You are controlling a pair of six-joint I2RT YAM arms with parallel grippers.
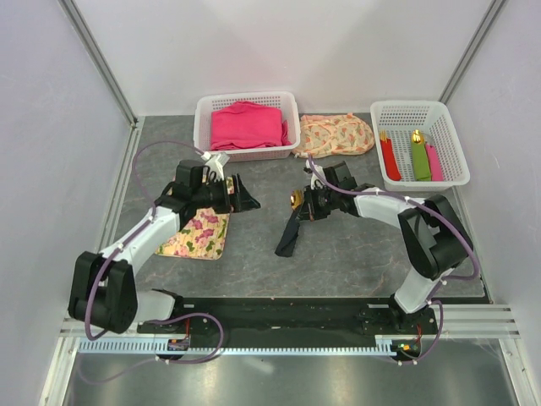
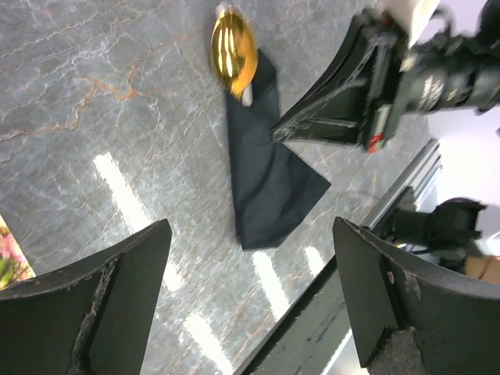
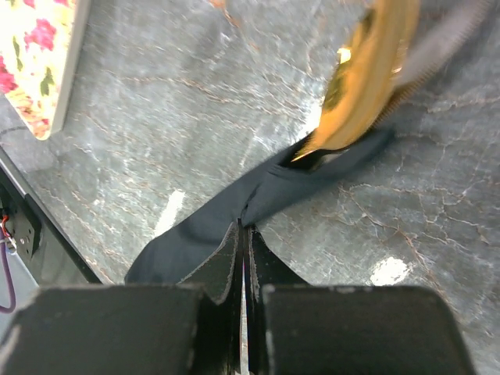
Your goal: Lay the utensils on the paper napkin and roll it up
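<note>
The napkin lies folded into a narrow, loose bundle at the middle of the counter, and the gold head of a spoon is seen poking from its far end. The rolling step is judged partly done. A fold of the black paper is pinched by the clenched right tool. The left tool is spread open over the floral mat, well apart from the bundle. Next, the roll should be tightened without the spoon slipping out.
</note>
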